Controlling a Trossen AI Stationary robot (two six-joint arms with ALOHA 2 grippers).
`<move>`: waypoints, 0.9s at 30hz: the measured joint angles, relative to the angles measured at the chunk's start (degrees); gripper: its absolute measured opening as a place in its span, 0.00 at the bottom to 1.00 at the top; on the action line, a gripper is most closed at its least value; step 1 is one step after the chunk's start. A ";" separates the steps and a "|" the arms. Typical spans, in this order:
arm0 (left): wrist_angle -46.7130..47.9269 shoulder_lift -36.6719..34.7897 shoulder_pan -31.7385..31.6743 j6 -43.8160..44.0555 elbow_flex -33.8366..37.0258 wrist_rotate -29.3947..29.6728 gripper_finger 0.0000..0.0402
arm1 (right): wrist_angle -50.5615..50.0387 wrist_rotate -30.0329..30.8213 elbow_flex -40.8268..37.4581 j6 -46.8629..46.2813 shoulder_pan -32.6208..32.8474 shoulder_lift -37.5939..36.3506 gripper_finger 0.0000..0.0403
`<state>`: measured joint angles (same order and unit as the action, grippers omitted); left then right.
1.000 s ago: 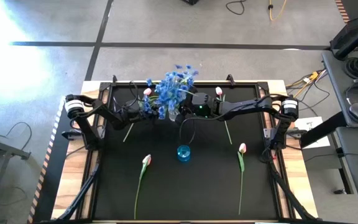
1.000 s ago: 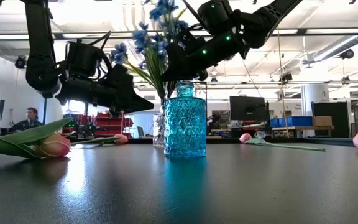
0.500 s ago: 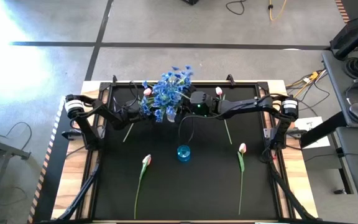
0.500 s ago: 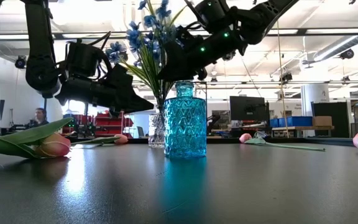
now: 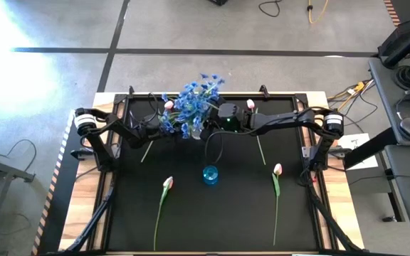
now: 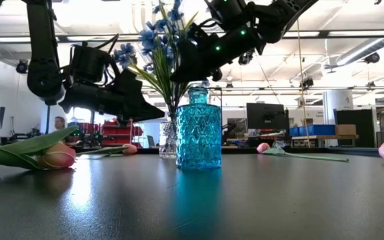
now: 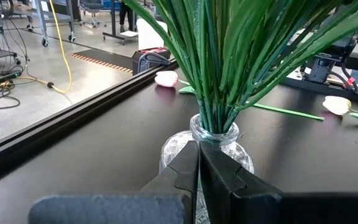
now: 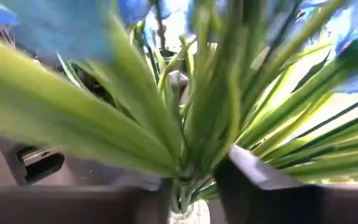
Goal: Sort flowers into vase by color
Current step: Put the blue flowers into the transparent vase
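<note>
The blue flowers (image 5: 191,107) stand in the clear vase (image 7: 205,149) at the tabletop's far edge. My right end effector (image 5: 206,129) straddles their stems, fingers narrowly parted; my closed left end effector (image 7: 199,163) braces the vase. Pulling away carelessly could snag stems and tip it.

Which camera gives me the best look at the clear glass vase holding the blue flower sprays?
The left wrist view: the clear glass vase fills its centre, green stems entering its mouth, just beyond the shut left gripper. The low view shows only a sliver behind the teal glass vase; the high view hides it under blossoms; the right wrist view catches only the rim.

Bright overhead light (tabletop glare)
</note>
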<state>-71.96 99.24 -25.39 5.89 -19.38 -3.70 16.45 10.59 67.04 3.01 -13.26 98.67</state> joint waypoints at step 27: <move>0.13 0.02 0.00 0.65 0.00 -0.31 0.00 | 0.33 0.07 -0.86 0.54 -0.02 1.86 0.25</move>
<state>-71.83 99.26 -25.39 6.55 -19.38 -4.01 16.78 10.66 66.17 3.54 -13.28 100.53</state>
